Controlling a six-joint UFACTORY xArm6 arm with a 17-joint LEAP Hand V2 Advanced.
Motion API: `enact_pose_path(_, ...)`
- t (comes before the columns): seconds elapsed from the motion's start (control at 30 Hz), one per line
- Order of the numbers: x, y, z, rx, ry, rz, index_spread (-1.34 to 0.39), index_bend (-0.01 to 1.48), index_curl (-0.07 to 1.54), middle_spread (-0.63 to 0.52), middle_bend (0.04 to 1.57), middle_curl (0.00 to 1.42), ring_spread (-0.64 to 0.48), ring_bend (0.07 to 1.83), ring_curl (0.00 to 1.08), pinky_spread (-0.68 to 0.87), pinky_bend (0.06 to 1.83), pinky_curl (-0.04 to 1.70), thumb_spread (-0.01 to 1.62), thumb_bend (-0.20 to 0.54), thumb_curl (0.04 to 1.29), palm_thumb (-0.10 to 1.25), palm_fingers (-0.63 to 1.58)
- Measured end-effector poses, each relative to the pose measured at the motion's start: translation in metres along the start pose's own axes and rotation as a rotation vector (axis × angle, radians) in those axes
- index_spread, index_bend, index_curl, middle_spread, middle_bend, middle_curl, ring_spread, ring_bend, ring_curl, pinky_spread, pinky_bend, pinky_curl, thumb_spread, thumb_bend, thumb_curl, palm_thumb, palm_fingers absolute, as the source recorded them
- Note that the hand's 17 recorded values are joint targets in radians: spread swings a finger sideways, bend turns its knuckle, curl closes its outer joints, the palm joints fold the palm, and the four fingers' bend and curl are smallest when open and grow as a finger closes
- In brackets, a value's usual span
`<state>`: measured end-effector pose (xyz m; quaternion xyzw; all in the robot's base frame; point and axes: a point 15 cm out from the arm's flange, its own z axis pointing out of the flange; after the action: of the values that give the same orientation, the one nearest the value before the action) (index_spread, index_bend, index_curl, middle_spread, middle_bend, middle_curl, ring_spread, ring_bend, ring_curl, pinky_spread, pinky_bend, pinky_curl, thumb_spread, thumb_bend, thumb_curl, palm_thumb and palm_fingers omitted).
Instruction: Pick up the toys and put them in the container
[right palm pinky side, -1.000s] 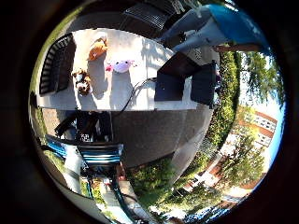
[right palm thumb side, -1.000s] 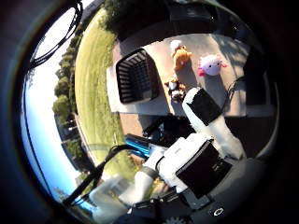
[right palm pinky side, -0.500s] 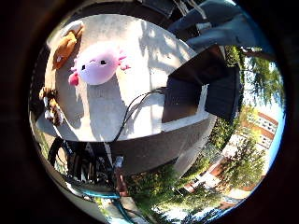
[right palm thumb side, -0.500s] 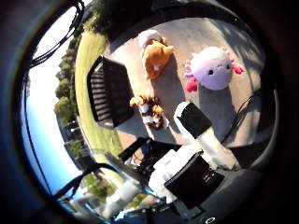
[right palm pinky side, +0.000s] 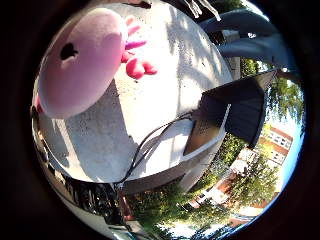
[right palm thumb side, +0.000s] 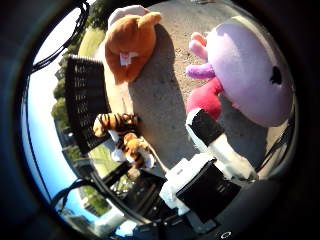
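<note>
Close under the palm, the pink plush toy (right palm thumb side: 250, 75) lies on the counter (right palm pinky side: 150, 125), with an orange plush (right palm thumb side: 131, 42) at its 9 o'clock and a tiger toy (right palm thumb side: 125, 137) beside the black container (right palm thumb side: 85, 100). Only one of the fingers (right palm thumb side: 215, 142) shows, straight and holding nothing. No writing is legible.

Concrete slab (right palm pinky side: 165, 110), dark open case (right palm pinky side: 240, 112), trees (right palm pinky side: 250, 185).

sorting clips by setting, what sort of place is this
Outdoors, probably a yard or campus lawn: a pale concrete slab in sunlight, grass and trees around it, and a brick building beyond. A pink plush toy lies on the slab.
</note>
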<state>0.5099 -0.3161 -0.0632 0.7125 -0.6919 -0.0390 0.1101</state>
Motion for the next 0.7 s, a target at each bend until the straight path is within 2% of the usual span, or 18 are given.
enact_pose_path(0.17, 0.007, -0.003, 0.009, -0.011, 0.079, -0.019, -0.14, 0.24, 0.32, -0.02, 0.19, 0.33, 0.24, 0.35, 0.34, 0.38, 0.31, 0.27, 1.12, -0.018, 0.37, 0.72, 0.43)
enact_pose_path(0.27, 0.010, -0.004, 0.009, -0.021, 0.123, -0.033, -0.18, 0.20, 0.32, -0.07, 0.26, 0.36, 0.23, 0.46, 0.37, 0.38, 0.33, 0.25, 1.10, -0.019, 0.37, 0.75, 0.67)
enact_pose_path(0.3, 0.008, -0.006, 0.009, -0.024, 0.133, -0.043, -0.21, 0.16, 0.31, -0.09, 0.34, 0.39, 0.20, 0.56, 0.40, 0.38, 0.36, 0.26, 1.09, -0.009, 0.38, 0.78, 0.86)
enact_pose_path(0.33, 0.007, -0.007, 0.009, -0.027, 0.140, -0.051, -0.23, 0.15, 0.30, -0.10, 0.35, 0.39, 0.19, 0.57, 0.39, 0.38, 0.38, 0.25, 1.09, -0.011, 0.39, 0.79, 0.89)
enact_pose_path(0.37, 0.004, -0.007, 0.010, -0.032, 0.144, -0.060, -0.26, 0.09, 0.27, -0.11, 0.43, 0.43, 0.18, 0.70, 0.43, 0.38, 0.45, 0.27, 1.08, -0.007, 0.40, 0.81, 1.04)
enact_pose_path(0.4, 0.002, -0.008, 0.010, -0.032, 0.145, -0.064, -0.29, 0.07, 0.25, -0.13, 0.51, 0.47, 0.16, 0.81, 0.48, 0.38, 0.49, 0.30, 1.08, -0.004, 0.41, 0.84, 1.09)
enact_pose_path(0.47, 0.001, -0.010, 0.009, -0.032, 0.151, -0.079, -0.34, 0.07, 0.22, -0.15, 0.63, 0.54, 0.12, 0.97, 0.56, 0.39, 0.60, 0.36, 1.07, -0.007, 0.42, 0.87, 1.10)
enact_pose_path(0.5, 0.002, -0.012, 0.006, -0.025, 0.156, -0.083, -0.38, 0.14, 0.22, -0.17, 0.69, 0.58, 0.09, 1.04, 0.60, 0.38, 0.68, 0.40, 1.06, -0.007, 0.43, 0.89, 1.14)
enact_pose_path(0.53, 0.005, -0.013, -0.001, -0.016, 0.160, -0.083, -0.40, 0.15, 0.21, -0.18, 0.70, 0.60, 0.08, 1.06, 0.62, 0.39, 0.73, 0.42, 1.06, -0.005, 0.44, 0.90, 1.13)
enact_pose_path(0.6, 0.020, -0.013, -0.025, 0.011, 0.172, -0.066, -0.47, 0.22, 0.21, -0.20, 0.84, 0.68, 0.04, 1.12, 0.68, 0.38, 0.96, 0.51, 1.06, 0.005, 0.47, 0.95, 1.21)
enact_pose_path(0.7, 0.034, 0.009, -0.056, -0.009, 0.164, -0.047, -0.57, 0.29, 0.21, -0.22, 0.95, 0.76, -0.01, 1.18, 0.73, 0.35, 1.14, 0.61, 1.07, 0.019, 0.52, 1.01, 1.16)
